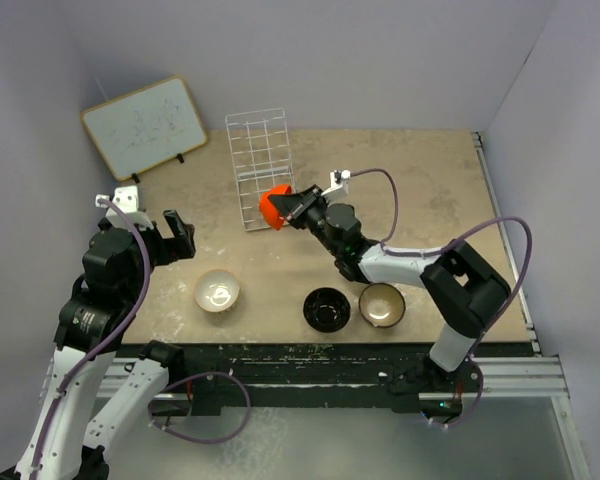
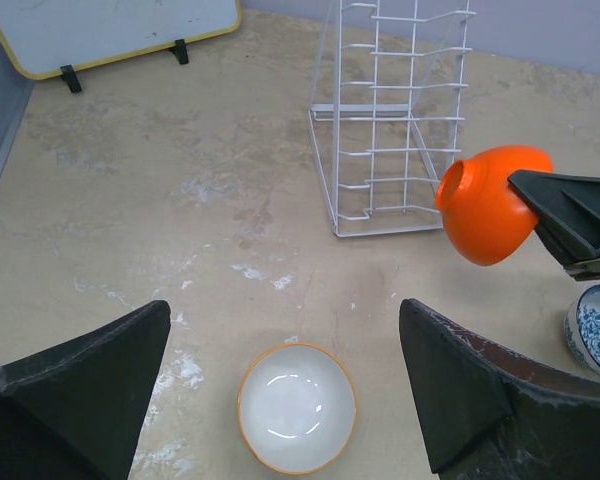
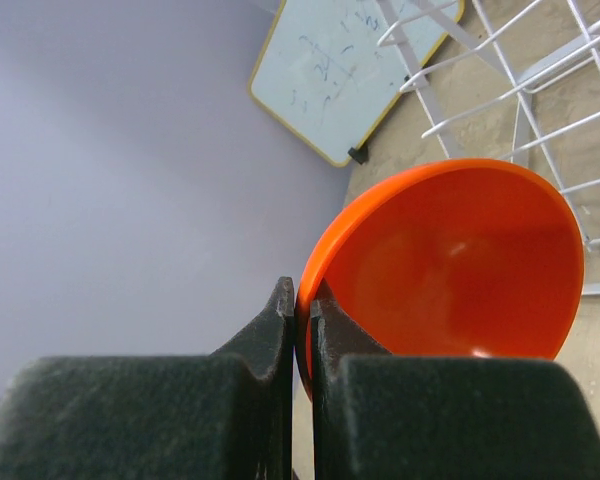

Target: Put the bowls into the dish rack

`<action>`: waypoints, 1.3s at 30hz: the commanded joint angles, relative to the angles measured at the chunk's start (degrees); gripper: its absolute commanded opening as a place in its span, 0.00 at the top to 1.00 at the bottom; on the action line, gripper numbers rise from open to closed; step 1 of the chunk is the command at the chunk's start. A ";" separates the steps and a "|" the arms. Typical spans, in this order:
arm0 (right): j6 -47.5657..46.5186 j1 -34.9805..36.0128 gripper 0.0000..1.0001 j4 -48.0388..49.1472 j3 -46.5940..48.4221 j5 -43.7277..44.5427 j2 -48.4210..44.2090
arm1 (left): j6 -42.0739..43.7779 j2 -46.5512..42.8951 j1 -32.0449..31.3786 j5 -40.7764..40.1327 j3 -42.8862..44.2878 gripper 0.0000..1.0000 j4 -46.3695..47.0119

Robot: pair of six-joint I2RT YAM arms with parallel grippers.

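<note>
My right gripper [image 3: 302,295] is shut on the rim of the orange-red bowl [image 3: 450,265], one finger inside and one outside. It holds the bowl [image 1: 273,207] tilted on its side in the air, at the near right corner of the white wire dish rack [image 1: 258,165]. A cream-white bowl [image 1: 217,291] sits on the table below my open, empty left gripper [image 2: 285,310]. The black bowl [image 1: 327,308] and the brown bowl [image 1: 381,304] stand near the front edge. A blue-and-white bowl [image 2: 595,330] shows at the right edge of the left wrist view.
A wood-framed whiteboard [image 1: 145,125] leans at the back left, beside the rack. Purple walls close in the back and both sides. The right arm [image 1: 400,265] stretches across the table above the black and brown bowls.
</note>
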 commanded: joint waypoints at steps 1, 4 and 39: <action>6.66 1.14 1.00 11.55 3.76 6.36 3.33 | -0.03 0.29 0.38 0.25 0.15 0.01 2.44; 8.37 2.78 1.00 11.24 6.72 10.74 6.74 | -0.03 0.67 0.43 0.78 -0.10 0.01 2.56; 16.67 -5.32 1.00 4.97 14.47 6.77 21.23 | 3.09 -0.82 0.37 -0.44 -1.29 0.01 0.64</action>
